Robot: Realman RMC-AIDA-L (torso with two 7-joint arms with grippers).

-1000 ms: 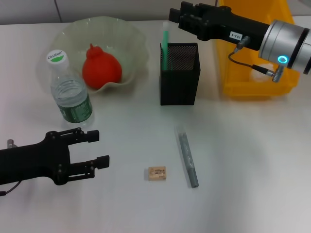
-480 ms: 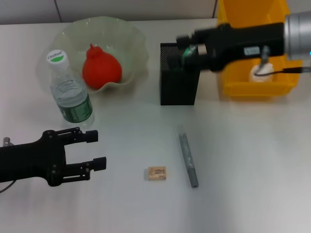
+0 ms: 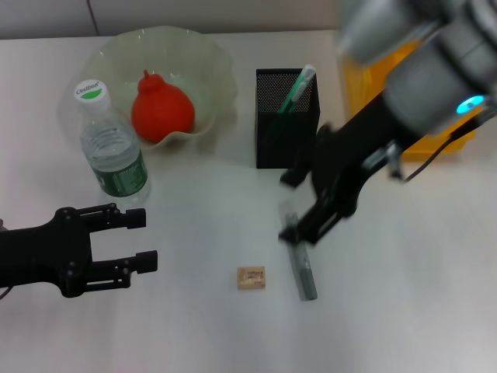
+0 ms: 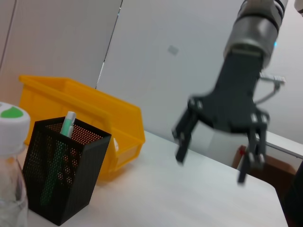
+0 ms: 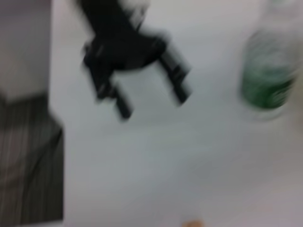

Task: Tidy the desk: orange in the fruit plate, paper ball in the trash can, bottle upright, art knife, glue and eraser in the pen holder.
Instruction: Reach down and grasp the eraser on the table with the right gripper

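The red-orange fruit [image 3: 161, 109] lies in the pale glass plate [image 3: 210, 62]. The water bottle [image 3: 112, 151] stands upright beside it. A green glue stick [image 3: 297, 89] leans inside the black mesh pen holder [image 3: 286, 132]. The grey art knife [image 3: 303, 272] and the tan eraser [image 3: 251, 277] lie on the desk. My right gripper [image 3: 295, 208] is open and empty high above the knife's far end; it also shows open in the left wrist view [image 4: 213, 165]. My left gripper [image 3: 147, 238] is open and empty at the front left. The paper ball is hidden behind my right arm.
The yellow bin [image 3: 435, 140] stands at the back right, partly behind my right arm, and shows behind the pen holder [image 4: 61, 175] in the left wrist view [image 4: 94, 113]. The right wrist view shows the left gripper [image 5: 147, 101] and the bottle [image 5: 267, 80], blurred.
My right gripper let go of the green glue stick in the pen holder, then swung down and forward over the art knife. My left gripper drifted slightly left.
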